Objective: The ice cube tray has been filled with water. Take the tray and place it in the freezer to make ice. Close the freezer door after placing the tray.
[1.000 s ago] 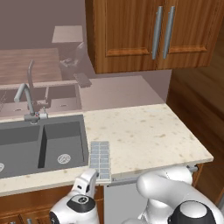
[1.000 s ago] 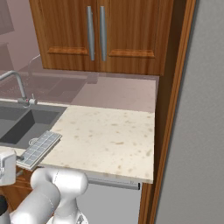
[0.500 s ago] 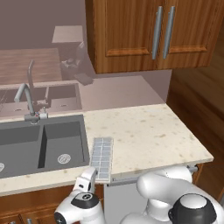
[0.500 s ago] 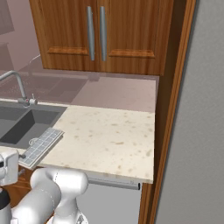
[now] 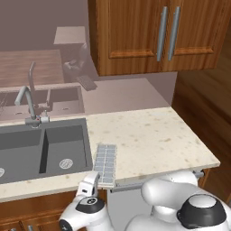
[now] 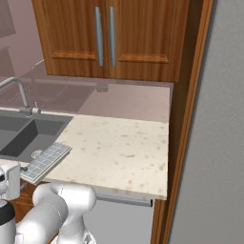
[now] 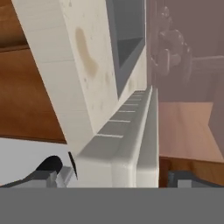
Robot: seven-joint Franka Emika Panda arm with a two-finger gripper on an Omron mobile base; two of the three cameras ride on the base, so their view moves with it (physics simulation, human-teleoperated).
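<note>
The ice cube tray [image 5: 105,164] lies on the speckled surface [image 5: 153,140] beside the sink [image 5: 43,149], long axis pointing at the spread end effector [image 7: 116,177], whose fingers bracket its overhanging near end.

Both base views are aimed forward and down from behind the arm, left and right. The counter [image 5: 149,135], sink [image 5: 40,149] and ice cube tray [image 5: 105,164] are shared. The hand view is held very close along the tray [image 7: 124,144], at counter-edge level.
</note>
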